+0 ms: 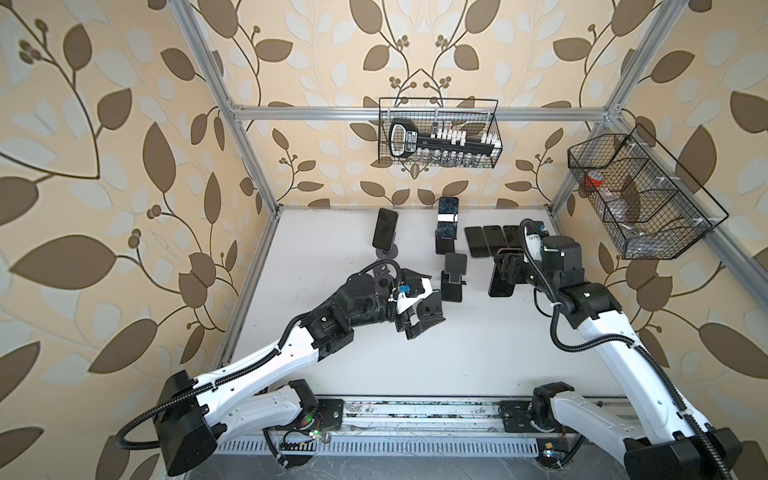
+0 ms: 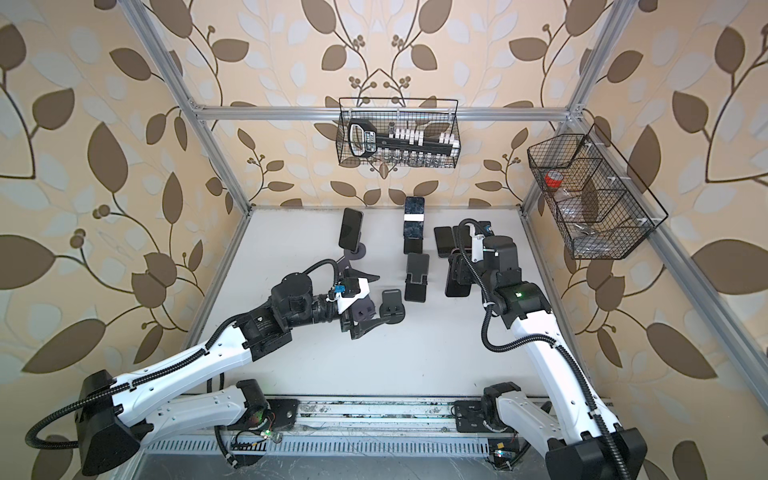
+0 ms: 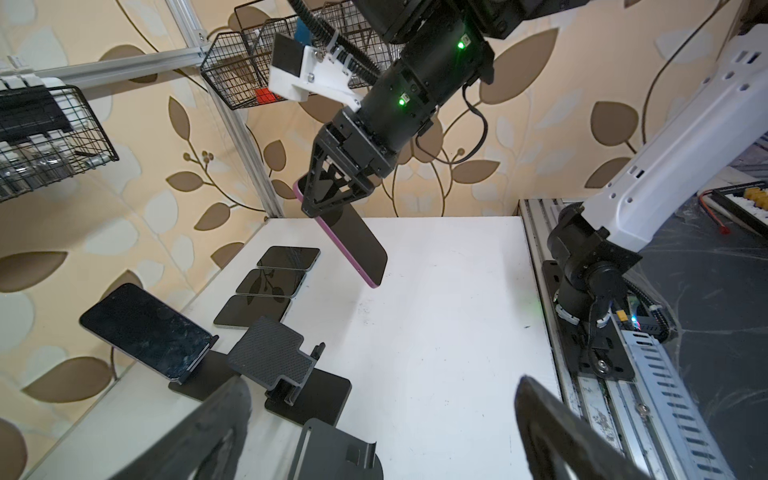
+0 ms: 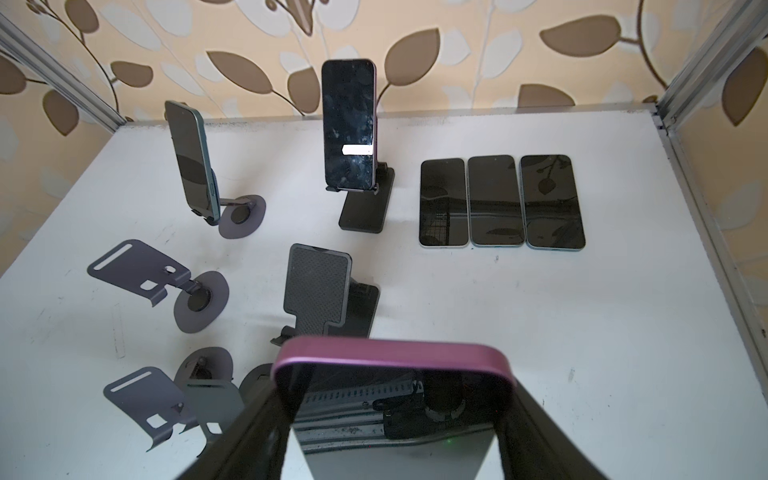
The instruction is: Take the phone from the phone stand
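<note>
Right wrist: stand (image 4: 320, 286) near flat phones (image 4: 495, 200)

Storage on the leaf wallpaper (image 1: 104, 257)
The back wire basket (image 1: 384, 120) holds a socket rack (image 1: 449, 144); the side wire basket (image 1: 656, 241) holds a red tape roll (image 1: 595, 179).

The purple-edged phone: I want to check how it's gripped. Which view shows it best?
The left wrist view: the purple-edged phone shows nearly whole, tilted above the table, with the right gripper shut on one end. The right wrist view shows its near edge and part of its glossy face. Both top views show it dark and partly hidden.
</note>
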